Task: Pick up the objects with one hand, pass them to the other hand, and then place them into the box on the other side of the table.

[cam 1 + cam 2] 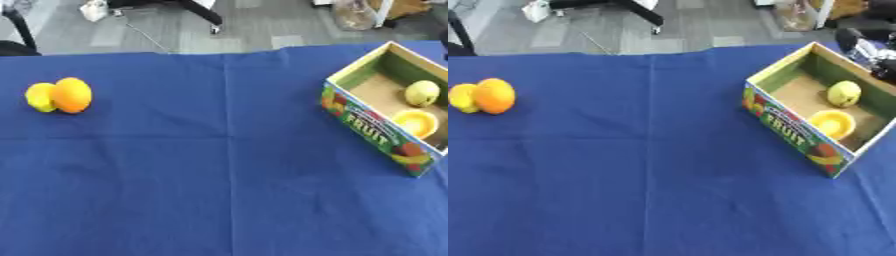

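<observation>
An orange fruit (72, 94) and a yellow lemon-like fruit (38, 97) lie touching each other at the far left of the blue tablecloth (219, 165). At the right stands an open cardboard box (791, 129) printed "FRUIT". Inside it are a yellow-green round fruit (843, 93) and a yellow round thing (833, 123). A black and silver part of my right hand (866, 49) shows at the right edge just beyond the box's far wall, mostly cut off. My left hand is out of view.
The table's far edge runs across the top, with grey floor, chair legs and a cable behind it. Blue cloth stretches between the two fruits and the box.
</observation>
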Robot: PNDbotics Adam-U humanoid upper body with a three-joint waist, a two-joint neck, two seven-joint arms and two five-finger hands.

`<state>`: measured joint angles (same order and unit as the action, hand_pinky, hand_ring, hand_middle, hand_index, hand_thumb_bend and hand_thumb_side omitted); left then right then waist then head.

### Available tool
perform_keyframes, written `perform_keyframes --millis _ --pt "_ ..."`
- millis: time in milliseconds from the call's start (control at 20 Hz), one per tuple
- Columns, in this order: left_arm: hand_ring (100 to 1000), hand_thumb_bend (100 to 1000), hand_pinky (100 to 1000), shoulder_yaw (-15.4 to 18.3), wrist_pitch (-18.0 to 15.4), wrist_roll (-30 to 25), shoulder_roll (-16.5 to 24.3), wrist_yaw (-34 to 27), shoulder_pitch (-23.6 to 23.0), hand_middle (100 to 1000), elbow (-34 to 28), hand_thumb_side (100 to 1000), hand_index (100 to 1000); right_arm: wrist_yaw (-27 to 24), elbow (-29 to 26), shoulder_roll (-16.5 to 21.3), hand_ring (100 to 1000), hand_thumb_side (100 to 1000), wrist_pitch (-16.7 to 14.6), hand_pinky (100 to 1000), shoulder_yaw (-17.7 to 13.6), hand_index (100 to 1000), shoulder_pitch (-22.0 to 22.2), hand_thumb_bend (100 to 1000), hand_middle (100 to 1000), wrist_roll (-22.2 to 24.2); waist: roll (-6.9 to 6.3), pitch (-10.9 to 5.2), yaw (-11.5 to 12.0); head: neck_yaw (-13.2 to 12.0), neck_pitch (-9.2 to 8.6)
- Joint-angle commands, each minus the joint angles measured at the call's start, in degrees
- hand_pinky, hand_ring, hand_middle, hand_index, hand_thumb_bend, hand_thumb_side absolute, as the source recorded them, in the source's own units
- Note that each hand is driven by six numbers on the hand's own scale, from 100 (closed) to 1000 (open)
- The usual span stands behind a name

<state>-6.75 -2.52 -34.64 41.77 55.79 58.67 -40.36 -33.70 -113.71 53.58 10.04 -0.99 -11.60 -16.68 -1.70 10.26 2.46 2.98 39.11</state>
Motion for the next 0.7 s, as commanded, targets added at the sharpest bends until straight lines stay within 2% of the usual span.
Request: perform_keyframes --millis 50,300,700 --pt "800 760 809 1.4 0.7 0.6 0.9 3.0 1.8 754 0.8 100 775 0.8 -0.9 0.9 840 270 0.2 703 -0.3 870 -0.6 425 865 0.1 0.12 -0.46 -0.1 -0.5 -0.93" --pt "790 749 805 3.1 1.4 3.8 0.7 4.4 2.1 744 1.9 100 764 1.3 -0.9 0.5 839 272 0.2 703 -0.2 870 -0.3 426 864 0.1 0.28 -0.03 -0.2 -0.7 -1.25" --pt "781 767 808 4.0 2.6 4.6 0.8 0.6 2.5 741 1.9 100 765 2.0 -0.9 0.0 839 274 0.0 704 0.0 868 -0.5 427 862 0.0 0.84 0.99 -0.4 -1.4 -2.92"
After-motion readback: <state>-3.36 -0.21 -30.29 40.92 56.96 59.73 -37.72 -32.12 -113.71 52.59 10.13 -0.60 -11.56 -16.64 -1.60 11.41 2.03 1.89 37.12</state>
